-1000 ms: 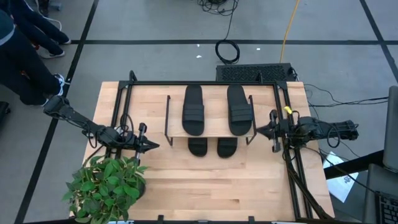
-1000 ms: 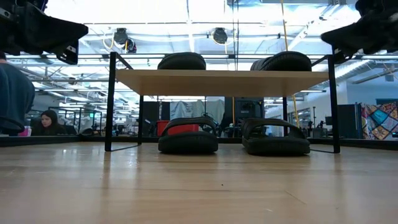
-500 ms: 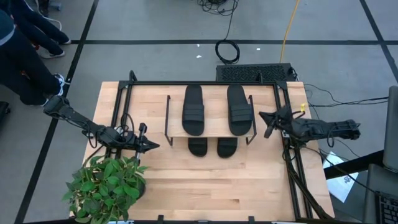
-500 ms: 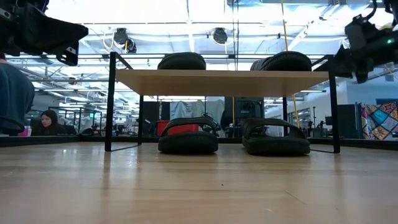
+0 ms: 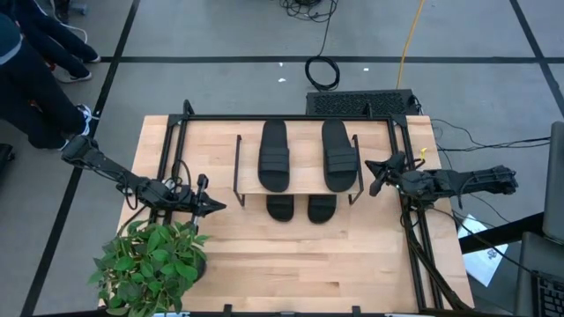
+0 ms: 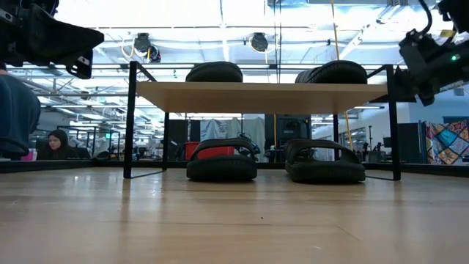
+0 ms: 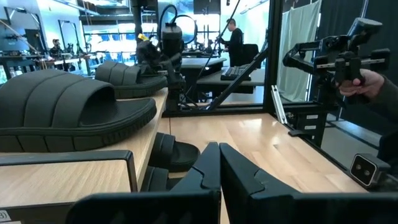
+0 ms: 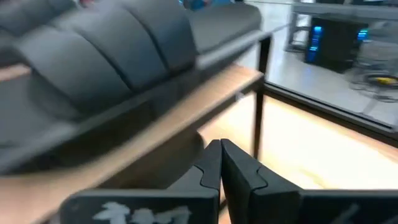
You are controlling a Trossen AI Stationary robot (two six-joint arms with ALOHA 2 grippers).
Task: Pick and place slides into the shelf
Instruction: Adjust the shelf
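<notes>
Since all four slides (image 5: 274, 155) sit in the shelf (image 5: 251, 187) at frame centre, both grippers, left (image 5: 216, 206) and right (image 5: 371, 167), fingers pressed together, should retreat without clipping it.

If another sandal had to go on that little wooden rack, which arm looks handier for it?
Probably the right. The right gripper hangs beside the shelf, near the closest slide. The left gripper sits farther out, by the plant.
</notes>
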